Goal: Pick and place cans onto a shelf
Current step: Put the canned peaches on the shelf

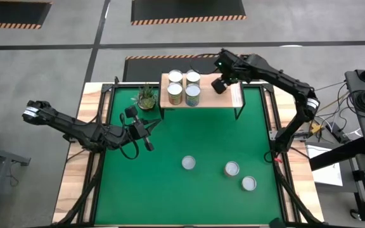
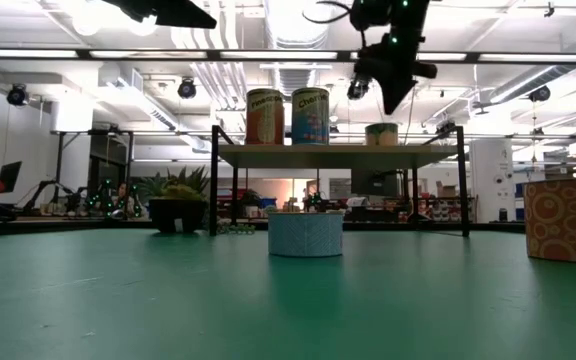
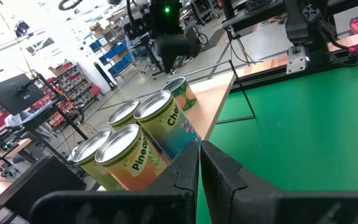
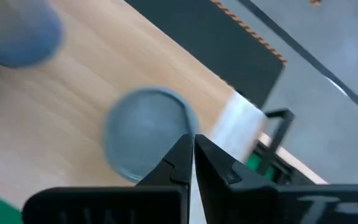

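Observation:
The shelf (image 1: 215, 98) stands at the mat's far edge. Four tall labelled cans (image 1: 184, 86) stand in a block on its left half, also in the left wrist view (image 3: 143, 134). A short patterned can (image 2: 381, 133) stands to their right on the board, its grey top (image 4: 145, 140) showing in the right wrist view. My right gripper (image 2: 387, 104) is shut and points down at a slant just above that can, clear of it. Three more cans (image 1: 189, 163) (image 1: 232, 168) (image 1: 249, 183) rest on the green mat. My left gripper (image 1: 149, 124) hangs shut over the mat's left part, holding nothing.
A small potted plant (image 1: 146, 96) stands on the mat just left of the shelf. The shelf's right half (image 1: 233, 95) holds one short can. Thin black legs (image 2: 214, 180) carry the shelf, and a short can stands in the middle of the green mat (image 1: 189, 130).

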{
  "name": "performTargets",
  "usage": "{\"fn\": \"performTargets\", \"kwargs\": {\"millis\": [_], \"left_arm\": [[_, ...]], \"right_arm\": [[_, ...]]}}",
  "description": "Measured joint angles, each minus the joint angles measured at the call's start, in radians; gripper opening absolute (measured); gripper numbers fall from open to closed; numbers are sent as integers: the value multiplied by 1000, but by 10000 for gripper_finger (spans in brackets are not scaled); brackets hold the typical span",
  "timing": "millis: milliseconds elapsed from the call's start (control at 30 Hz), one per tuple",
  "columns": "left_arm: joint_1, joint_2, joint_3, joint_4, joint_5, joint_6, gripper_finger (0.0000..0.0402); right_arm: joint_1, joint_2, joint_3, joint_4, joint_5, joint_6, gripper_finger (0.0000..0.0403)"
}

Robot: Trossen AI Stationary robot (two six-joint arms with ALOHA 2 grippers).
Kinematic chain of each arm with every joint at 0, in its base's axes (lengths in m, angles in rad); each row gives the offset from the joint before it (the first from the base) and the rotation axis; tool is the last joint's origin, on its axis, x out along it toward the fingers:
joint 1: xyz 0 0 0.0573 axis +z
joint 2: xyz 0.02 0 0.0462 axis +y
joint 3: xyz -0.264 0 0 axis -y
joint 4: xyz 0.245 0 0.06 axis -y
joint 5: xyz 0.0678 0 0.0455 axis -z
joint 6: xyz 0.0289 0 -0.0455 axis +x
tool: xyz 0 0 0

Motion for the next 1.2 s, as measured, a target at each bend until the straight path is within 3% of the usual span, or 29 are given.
{"fn": "performTargets", "kwargs": {"millis": [233, 400, 500, 833, 1000, 1200], "left_arm": [[0, 0, 0, -1, 0, 0, 0], [0, 0, 0, -1, 0, 0, 0], [0, 0, 0, -1, 0, 0, 0], [0, 0, 0, -78, 0, -54, 0], [0, 0, 0, -83, 0, -74, 0], [0, 0, 0, -82, 0, -34, 0]], "right_arm": [[-28, 0, -77, -11, 36, -3, 9], [-10, -1, -109, -26, -98, 36, 9], [31, -16, -125, -28, -117, 45, 9], [120, -232, -128, -40, -110, 90, 9], [144, -347, -177, 86, -107, 61, 9], [160, -444, -374, 381, -153, -84, 9]]}}
